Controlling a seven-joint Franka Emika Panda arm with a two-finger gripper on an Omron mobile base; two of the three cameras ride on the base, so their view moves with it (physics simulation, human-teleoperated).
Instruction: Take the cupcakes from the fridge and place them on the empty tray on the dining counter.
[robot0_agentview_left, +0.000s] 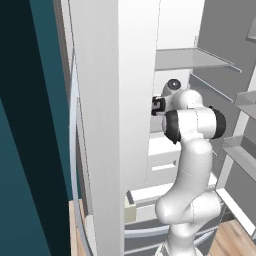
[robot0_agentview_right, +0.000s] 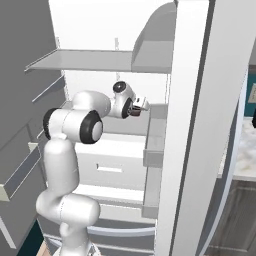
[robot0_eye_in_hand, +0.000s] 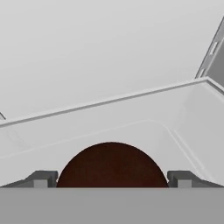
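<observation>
Pick step in hand: gripper (robot0_eye_in_hand: 112, 178) is reached into the fridge (robot0_agentview_right: 190, 125), jaws closed on either side of a cupcake (robot0_eye_in_hand: 112, 165); cupcake grasped. Next: cupcake to be carried out of the fridge.

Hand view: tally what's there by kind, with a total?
Dark-brown round chocolate cupcake, gripped between the fingertips: 1
Small dark finger tips of the gripper: 2
White shelf floor inside the fridge: 1
Total: 4
</observation>
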